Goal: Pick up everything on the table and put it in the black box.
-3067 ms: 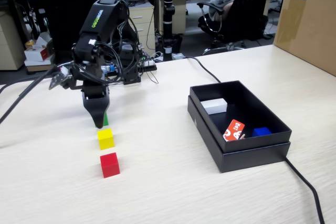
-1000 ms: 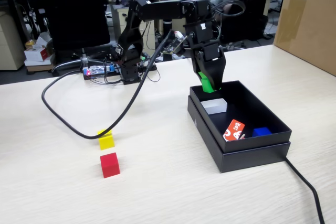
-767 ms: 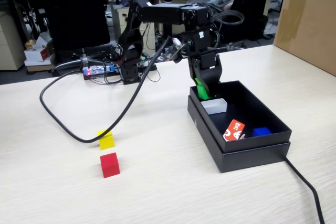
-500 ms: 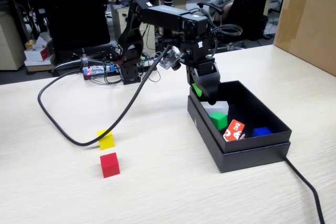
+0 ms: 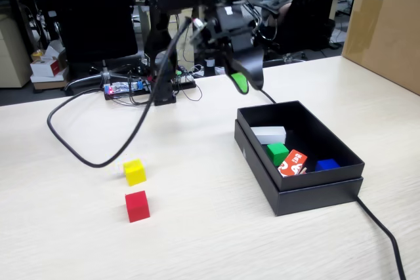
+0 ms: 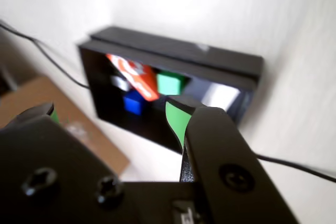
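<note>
The green cube [image 5: 277, 153] [image 6: 169, 83] lies inside the black box [image 5: 308, 198] [image 6: 178, 51], between a white block [image 5: 269, 134] and a red-orange packet [image 5: 293, 162]. Out on the table [image 5: 197, 227] at the left, the yellow cube [image 5: 134, 172] sits just behind the red cube [image 5: 137, 206]. My gripper [image 5: 248, 83] [image 6: 113, 111] hangs high above the table behind the box's far left corner. It is open, its green-padded jaws spread wide with nothing between them. The wrist view looks down on the box from above.
A blue block [image 5: 326, 164] [image 6: 133, 103] also lies in the box. A big brown carton [image 5: 384, 24] stands at the far right. A thick black cable [image 5: 85, 155] loops over the table's left; another [image 5: 380, 234] runs off past the box.
The gripper carried the green cube to the box, opened and dropped it inside, then rose up and back. The looped cable shifted off the yellow cube.
</note>
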`<state>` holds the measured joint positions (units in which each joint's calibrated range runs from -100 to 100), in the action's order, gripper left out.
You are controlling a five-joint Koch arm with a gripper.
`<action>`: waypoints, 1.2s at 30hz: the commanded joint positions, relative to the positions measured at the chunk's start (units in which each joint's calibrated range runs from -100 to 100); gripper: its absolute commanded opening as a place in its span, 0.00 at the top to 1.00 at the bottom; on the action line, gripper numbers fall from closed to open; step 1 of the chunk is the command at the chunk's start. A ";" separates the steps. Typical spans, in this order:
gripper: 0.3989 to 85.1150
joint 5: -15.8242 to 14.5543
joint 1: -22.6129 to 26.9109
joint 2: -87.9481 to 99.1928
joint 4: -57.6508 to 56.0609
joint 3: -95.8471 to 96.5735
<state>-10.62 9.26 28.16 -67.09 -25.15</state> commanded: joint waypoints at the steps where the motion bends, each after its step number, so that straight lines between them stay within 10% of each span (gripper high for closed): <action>1: 0.50 2.78 -2.88 7.70 0.35 -0.78; 24: 0.45 19.24 -21.25 -5.03 23.85 34.49; 36: 0.45 20.71 -21.68 -17.54 24.63 26.42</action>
<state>9.84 -12.43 11.07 -44.02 6.80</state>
